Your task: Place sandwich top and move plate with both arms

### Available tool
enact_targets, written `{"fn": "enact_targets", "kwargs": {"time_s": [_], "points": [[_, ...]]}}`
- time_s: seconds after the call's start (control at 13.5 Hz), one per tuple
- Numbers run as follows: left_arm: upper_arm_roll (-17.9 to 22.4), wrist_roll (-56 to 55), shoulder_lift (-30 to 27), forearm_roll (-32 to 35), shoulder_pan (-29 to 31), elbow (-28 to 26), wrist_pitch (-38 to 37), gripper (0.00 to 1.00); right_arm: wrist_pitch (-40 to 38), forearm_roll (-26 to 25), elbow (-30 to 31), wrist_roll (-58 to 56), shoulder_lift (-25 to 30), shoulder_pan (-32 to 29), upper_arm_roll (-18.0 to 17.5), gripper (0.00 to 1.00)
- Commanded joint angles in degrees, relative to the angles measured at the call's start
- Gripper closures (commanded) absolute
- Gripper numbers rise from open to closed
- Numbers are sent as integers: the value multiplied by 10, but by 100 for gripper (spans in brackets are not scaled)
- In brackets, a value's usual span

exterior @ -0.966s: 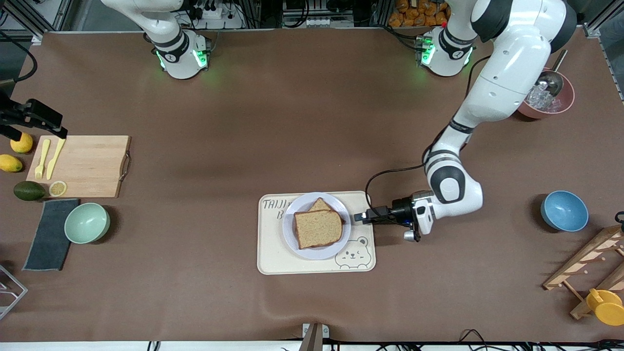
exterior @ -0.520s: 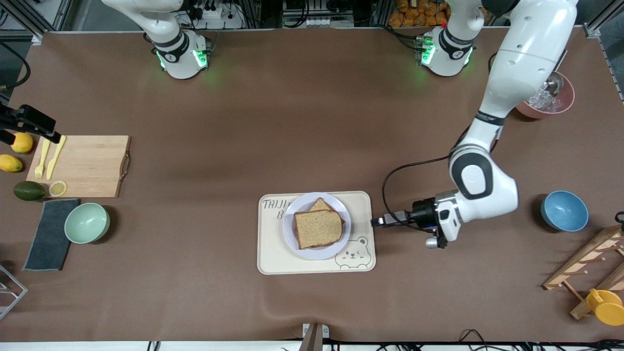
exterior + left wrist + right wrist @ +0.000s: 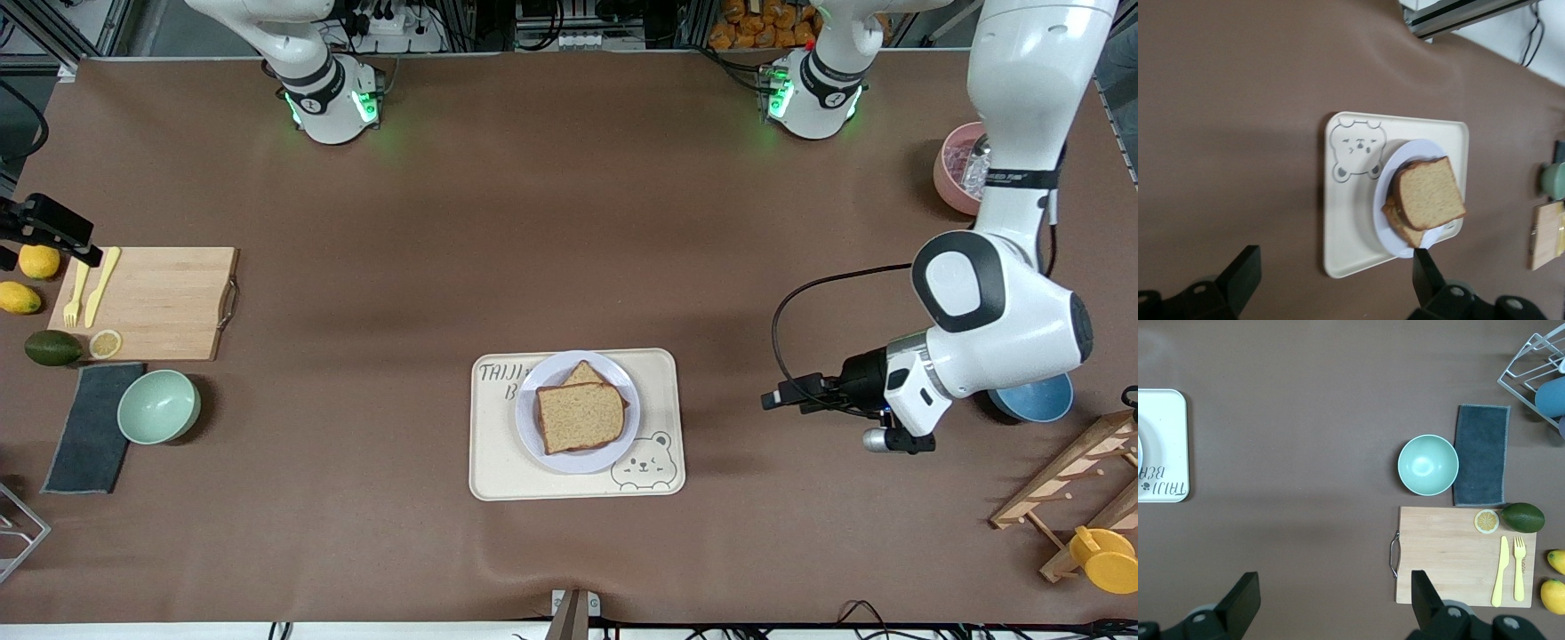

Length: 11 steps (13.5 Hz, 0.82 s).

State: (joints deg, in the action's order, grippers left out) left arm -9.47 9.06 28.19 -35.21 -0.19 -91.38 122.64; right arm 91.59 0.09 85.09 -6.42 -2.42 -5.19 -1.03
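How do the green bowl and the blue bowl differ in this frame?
The green bowl is pale mint; the blue bowl is mid blue. The green bowl shows whole, beside a dark cloth toward the right arm's end of the table; the blue bowl is partly covered by the left arm, toward that arm's end. Both are round, upright and about the same size.
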Motion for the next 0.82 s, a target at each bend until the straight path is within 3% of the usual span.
{"fn": "enact_targets", "kwargs": {"time_s": [0.0,0.22,0.52,0.74], "points": [[1,-31,-5,115,4,54,-70,0,-5,-8,-17,-3,0,-11,-9,0],[2,-75,-7,197,2,96,-139,0,-9,-6,-19,-3,0,-11,-9,0],[-6,-98,-54,346,-5,100,-187,0,-11,0,-19,-1,-1,-16,-8,0],[1,-99,-89,353,0,100,-237,0,-10,1,-19,-2,-1,-16,-8,0]]}}
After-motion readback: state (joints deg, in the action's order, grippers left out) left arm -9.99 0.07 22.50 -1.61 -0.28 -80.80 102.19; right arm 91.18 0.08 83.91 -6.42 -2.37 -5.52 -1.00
